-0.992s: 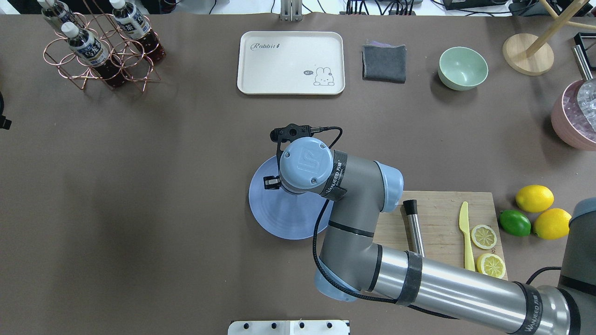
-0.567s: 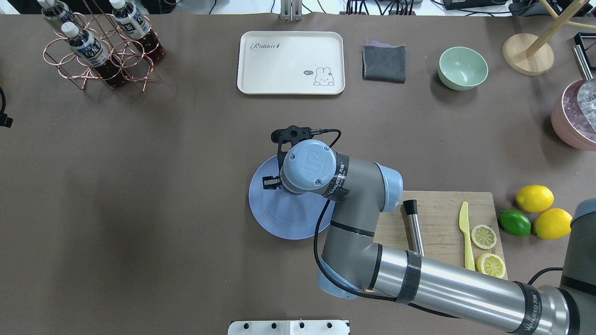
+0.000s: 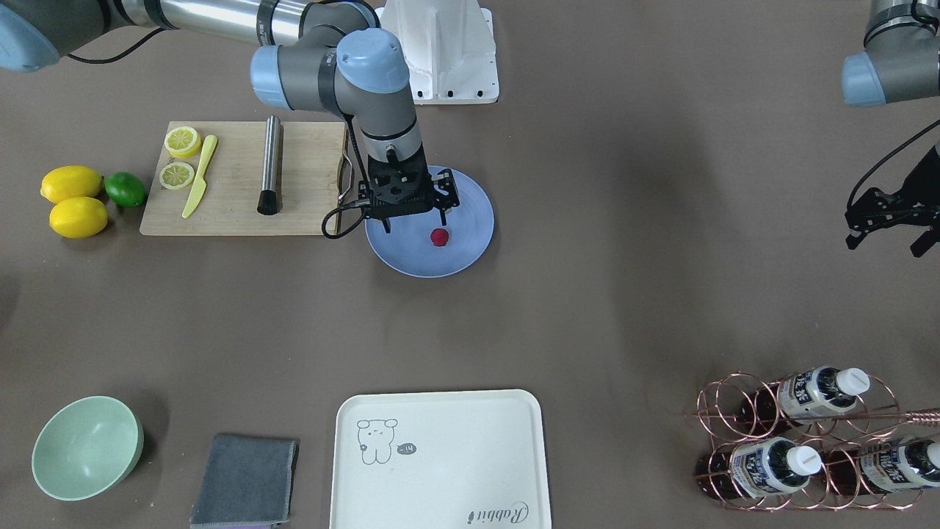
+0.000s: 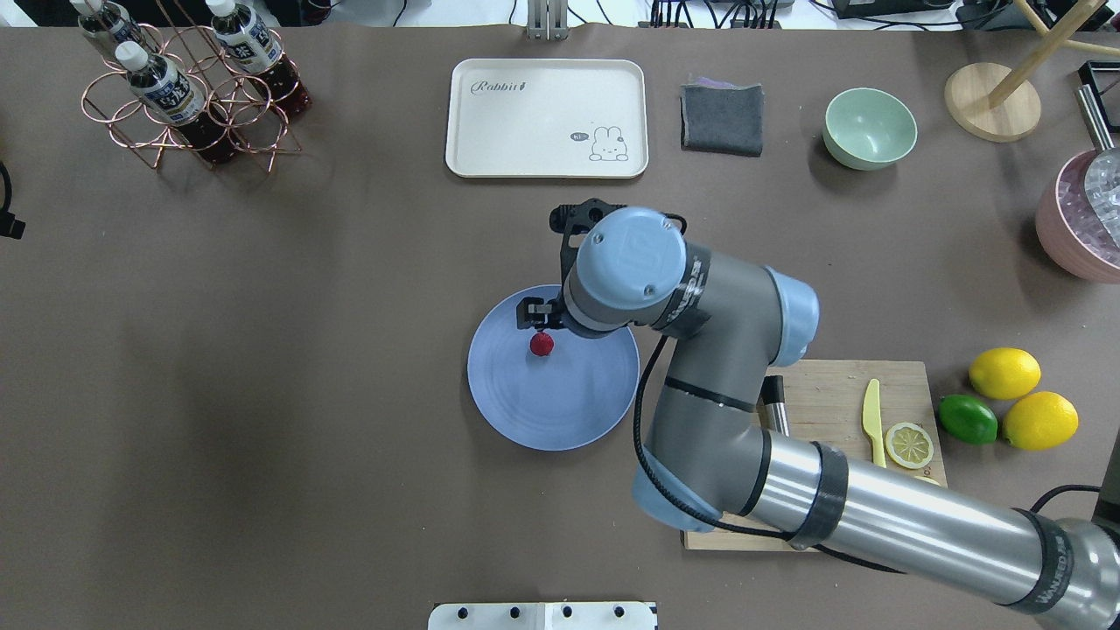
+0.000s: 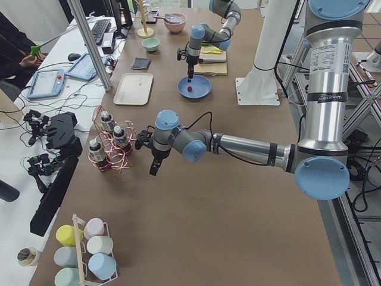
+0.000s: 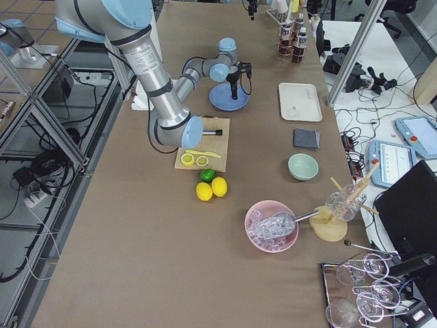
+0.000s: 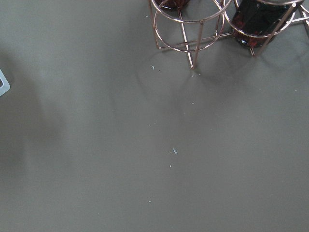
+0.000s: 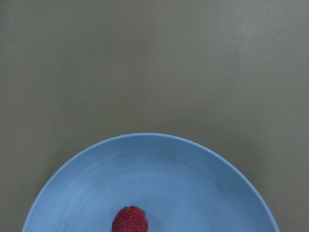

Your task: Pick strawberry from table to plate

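The little red strawberry lies on the blue plate, a bit toward the far side from the robot, and nothing is holding it. The right claw hangs over the plate with its two fingers spread wide. One finger is just above the berry, and in the view from across the counter it does not touch it. The plate sits on the counter right beside the wooden board. The left claw is far off to the side, up in the air near the copper bottle rack. Its fingers are wide apart too, and it holds nothing.
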Robot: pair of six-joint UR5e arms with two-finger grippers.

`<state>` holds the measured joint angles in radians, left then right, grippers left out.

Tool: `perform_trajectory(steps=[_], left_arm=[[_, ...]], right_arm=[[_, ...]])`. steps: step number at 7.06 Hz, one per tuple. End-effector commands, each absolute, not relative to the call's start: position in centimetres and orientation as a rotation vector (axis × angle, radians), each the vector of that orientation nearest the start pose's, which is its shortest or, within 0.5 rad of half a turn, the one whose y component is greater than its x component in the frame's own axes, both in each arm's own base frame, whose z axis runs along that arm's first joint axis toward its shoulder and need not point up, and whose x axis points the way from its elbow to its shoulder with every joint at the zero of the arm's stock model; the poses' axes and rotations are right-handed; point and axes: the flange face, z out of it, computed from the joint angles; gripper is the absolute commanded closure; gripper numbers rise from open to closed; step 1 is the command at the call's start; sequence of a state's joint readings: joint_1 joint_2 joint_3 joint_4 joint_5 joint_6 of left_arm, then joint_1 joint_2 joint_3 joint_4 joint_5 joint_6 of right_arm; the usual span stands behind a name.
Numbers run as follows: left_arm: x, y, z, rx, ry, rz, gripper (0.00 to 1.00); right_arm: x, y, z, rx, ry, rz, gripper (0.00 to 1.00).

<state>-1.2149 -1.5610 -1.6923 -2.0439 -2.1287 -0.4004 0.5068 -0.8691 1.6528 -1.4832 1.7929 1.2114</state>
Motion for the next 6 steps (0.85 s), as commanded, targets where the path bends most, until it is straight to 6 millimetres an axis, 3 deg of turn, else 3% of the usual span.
perform_trajectory(steps=[1,2,3,4,5,6], left_arm=[[9.9,-51.0,56.1,0.349,0.698,0.176,0.02],[8.7,-51.1,56.2,0.356,0.691,0.166,0.02],[6.7,-51.1,56.6,0.363,0.683,0.131,0.02],[5.3,-50.8,56.9,0.352,0.716,0.161,0.02],[3.0,-50.7,57.4,0.356,0.711,0.202,0.02],[1.1,-51.0,57.5,0.347,0.686,0.232,0.02]], right_arm=[[-44.8,-47.4,18.5,0.102,-0.802,0.069,0.0],[-38.2,-49.9,19.6,0.122,-0.726,0.013,0.0],[-31.2,-52.5,24.5,0.111,-0.686,-0.035,0.0],[-23.0,-54.3,31.4,0.1,-0.677,-0.083,0.0],[-15.2,-54.7,38.1,0.095,-0.648,-0.133,0.0],[-8.0,-53.9,43.6,0.079,-0.646,-0.157,0.0]])
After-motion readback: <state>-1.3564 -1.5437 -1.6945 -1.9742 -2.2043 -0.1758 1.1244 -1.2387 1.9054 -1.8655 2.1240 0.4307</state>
